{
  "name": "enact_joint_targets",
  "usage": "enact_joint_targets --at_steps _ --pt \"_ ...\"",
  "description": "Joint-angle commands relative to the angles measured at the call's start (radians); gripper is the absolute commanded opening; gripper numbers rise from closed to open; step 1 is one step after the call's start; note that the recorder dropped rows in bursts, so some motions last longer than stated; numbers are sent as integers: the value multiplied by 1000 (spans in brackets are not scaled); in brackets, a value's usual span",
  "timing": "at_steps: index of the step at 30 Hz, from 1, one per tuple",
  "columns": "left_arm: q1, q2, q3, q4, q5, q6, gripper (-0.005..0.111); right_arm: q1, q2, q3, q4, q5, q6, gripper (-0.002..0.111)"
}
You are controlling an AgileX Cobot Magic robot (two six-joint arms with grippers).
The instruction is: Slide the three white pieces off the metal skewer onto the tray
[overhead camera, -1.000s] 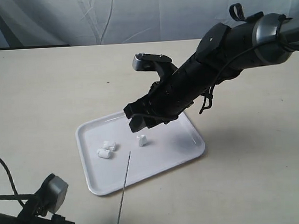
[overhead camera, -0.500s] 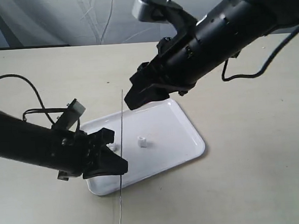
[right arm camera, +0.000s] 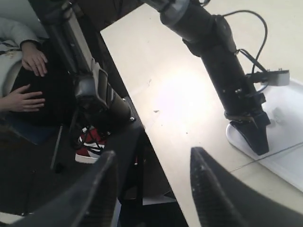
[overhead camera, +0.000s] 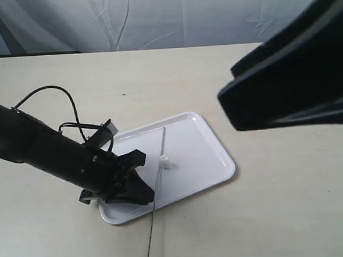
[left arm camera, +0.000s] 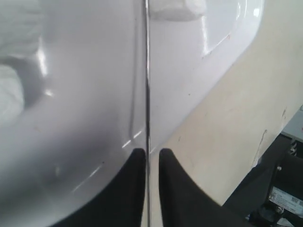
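— Status of the left gripper (left arm camera: 151, 152)?
— Unclenched. Its jaws stand slightly apart at the tray's (overhead camera: 215, 163) near left corner. The metal skewer (left arm camera: 147, 90) runs between them, with a sliver of gap on one side.
— How does the skewer lie?
— Across the tray's near edge: one end by the far edge, the other out on the table (overhead camera: 281, 215).
— The pieces?
— One white piece (overhead camera: 165, 161) sits mid-tray, just beside the skewer. The left wrist view shows blurred white lumps (left arm camera: 176, 7) on the tray; I can't count them.
— And the right gripper (right arm camera: 155, 152)?
— Partly open, empty, well apart from the tray.
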Motion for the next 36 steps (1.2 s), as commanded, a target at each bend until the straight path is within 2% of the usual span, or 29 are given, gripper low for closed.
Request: enact_joint_targets --at_steps 1,5,10,15,18,20,22,25,29,32,36 --pt "-1 -1 -6 4 33 3 15 -2 -90 -5 -4 7 11 46" --pt "-1 -2 -6 4 127 3 15 -2 -166 -5 5 7 69 46" --pt "-1 -2 -6 4 365 40 15 -2 -295 -5 3 7 76 46" --pt "-1 -46 -4 48 365 43 15 -2 -407 -5 -1 7 86 46" --pt "-1 -86 -4 -29 365 57 15 -2 -464 -5 -9 7 114 46" --pt "-1 -125 -4 -86 365 57 11 -2 -493 -5 -12 7 129 46" --pt "-1 -187 -4 -122 365 85 0 -2 -513 -5 -41 7 158 46" --pt "-1 -310 -10 -100 227 97 0 -2 -531 -5 -101 7 210 46" --pt "-1 -485 -17 36 26 47 0 -2 -538 -5 -192 7 272 46" --pt "-1 -639 -17 217 -137 -33 0 -2 -538 -5 -237 7 275 46" --pt "-1 -865 -17 613 -263 -278 0 -2 -538 -5 -309 7 297 43"
